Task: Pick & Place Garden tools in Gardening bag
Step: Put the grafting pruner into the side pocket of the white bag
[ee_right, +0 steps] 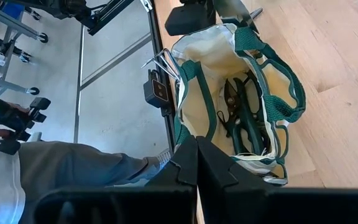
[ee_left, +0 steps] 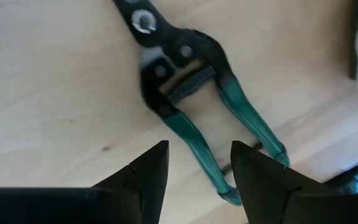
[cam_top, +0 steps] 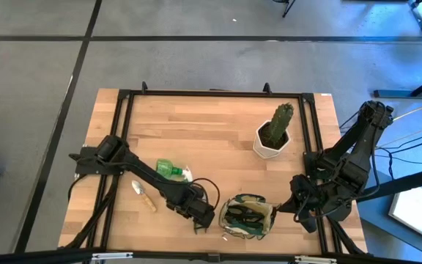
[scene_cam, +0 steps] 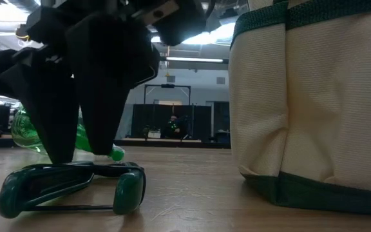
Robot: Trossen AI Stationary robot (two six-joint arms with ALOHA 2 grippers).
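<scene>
Left gripper [ee_left: 197, 171] fingers apart, straddling pruning shears [ee_left: 191, 93] flat on desk [cam_top: 211, 125] beside gardening bag [cam_top: 247, 218] — thin sprung handles could squirt out on closing. Right gripper [ee_right: 196, 163] closed, idle over bag.

- Overhead camera looks straight down on my whole table [cam_top: 196, 139].
- Low camera sits at tabletop level, very near the gardening bag [scene_cam: 314, 103] at its 3 o'clock.
- My left wrist camera stares close down at pruning shears [ee_left: 191, 87].
- My right wrist camera peers into that bag, shared with overhead.
</scene>
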